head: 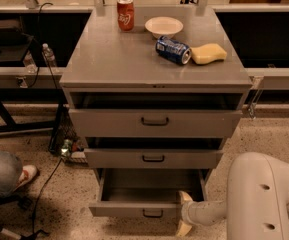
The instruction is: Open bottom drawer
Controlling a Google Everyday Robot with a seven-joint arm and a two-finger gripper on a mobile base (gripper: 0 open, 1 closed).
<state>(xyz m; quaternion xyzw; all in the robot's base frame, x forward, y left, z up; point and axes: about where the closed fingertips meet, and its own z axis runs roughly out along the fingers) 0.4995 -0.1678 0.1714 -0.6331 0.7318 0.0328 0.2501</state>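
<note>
Grey bottom drawer — cream gripper beside

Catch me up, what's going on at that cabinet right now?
The robot's arm reaches in from the lower right, with its tool open at the right end of the bottom drawer, by its front panel. That drawer is pulled well out, showing a plain grey inside with nothing visible in it.

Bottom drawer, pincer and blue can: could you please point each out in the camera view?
bottom drawer (124, 210), camera view, front panel left of handle.
pincer (183, 213), camera view, midway between its fingertips, at drawer's right end.
blue can (173, 50), camera view, its side.
</note>
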